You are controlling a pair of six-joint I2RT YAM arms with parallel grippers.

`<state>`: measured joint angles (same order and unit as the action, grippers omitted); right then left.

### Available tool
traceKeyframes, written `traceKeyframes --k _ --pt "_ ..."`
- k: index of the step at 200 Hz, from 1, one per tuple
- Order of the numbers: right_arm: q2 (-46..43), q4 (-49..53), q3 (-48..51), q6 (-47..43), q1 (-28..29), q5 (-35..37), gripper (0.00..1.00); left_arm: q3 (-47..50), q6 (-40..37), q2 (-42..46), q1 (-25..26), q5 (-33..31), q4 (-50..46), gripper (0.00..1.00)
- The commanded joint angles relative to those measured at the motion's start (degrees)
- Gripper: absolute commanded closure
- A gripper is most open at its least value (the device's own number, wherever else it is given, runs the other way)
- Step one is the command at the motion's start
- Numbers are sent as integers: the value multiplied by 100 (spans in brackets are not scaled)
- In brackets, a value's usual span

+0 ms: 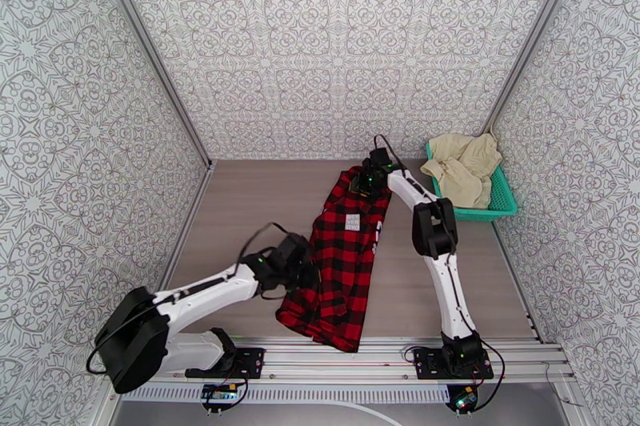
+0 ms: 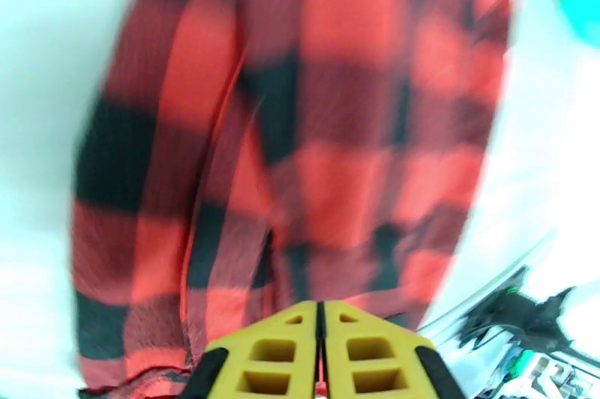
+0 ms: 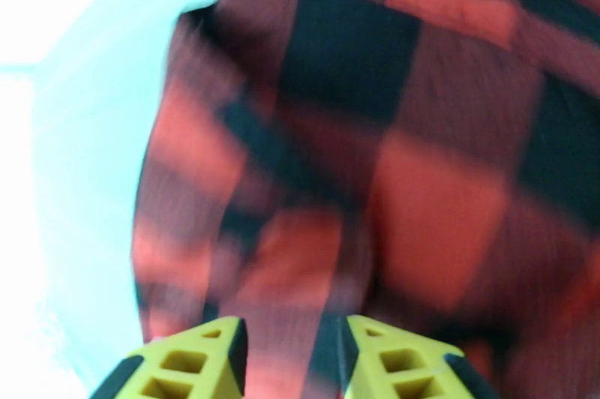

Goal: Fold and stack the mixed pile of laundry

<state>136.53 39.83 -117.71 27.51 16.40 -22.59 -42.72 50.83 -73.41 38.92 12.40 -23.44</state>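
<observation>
Down the middle of the counter [image 1: 248, 203], from far edge to near edge, the flannel shirt [image 1: 346, 263] lies drawn out lengthwise, likely for folding. The left gripper [image 2: 320, 306] pinches its near-left edge. The right gripper [image 3: 292, 327] straddles the far end, and I cannot tell whether it grips. The cream cloths [image 1: 462, 163] sit in the basket [image 1: 504, 202] at the far-right corner.

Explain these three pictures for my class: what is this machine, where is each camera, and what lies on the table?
Two white robot arms are bolted at the near edge of a table. The wide picture comes from a camera above and behind them. The two blurry close-ups come from cameras on the wrists; the yellow blocks are fingers. A red-and-black flannel shirt lies on the table. The left gripper, shut, is at its side; the right gripper is at its far end, fingers apart with cloth between, grip unclear. A teal basket holds cream cloths.
</observation>
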Motion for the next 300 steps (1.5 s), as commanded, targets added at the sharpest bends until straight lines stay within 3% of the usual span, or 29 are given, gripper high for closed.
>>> traceKeyframes --k 1,46,86,155,194,217,238,261,283,300 --pt "-1326 -254 1013 -117 -14 81 59 -237 -1137 -103 -451 405 -151 93" --pt "-2532 -1052 3703 240 72 354 65 -538 -2120 -977 -805 749 -260 96" --pt "-2366 -1237 4329 257 90 757 70 -205 -1955 -1508 -615 927 161 100" --pt "-556 -569 2193 -136 39 1051 74 186 -695 -1847 597 1025 1437 100" --pt "487 -71 464 -412 8 838 74 157 -319 -1852 748 748 2031 99" --pt "694 -11 -70 -473 2 506 74 -203 -440 -1842 774 549 1819 92" --pt "242 -88 61 -504 -1 312 70 -383 -510 -1579 840 374 1721 84" --pt "-760 -389 876 -533 -2 109 62 -443 -565 -1300 903 232 1436 76" --pt "-1888 -787 2309 -470 -56 40 57 -335 -296 -949 909 -205 818 71" --pt "-2823 -1013 3620 -417 -146 -61 50 -186 189 -653 871 -482 47 59"
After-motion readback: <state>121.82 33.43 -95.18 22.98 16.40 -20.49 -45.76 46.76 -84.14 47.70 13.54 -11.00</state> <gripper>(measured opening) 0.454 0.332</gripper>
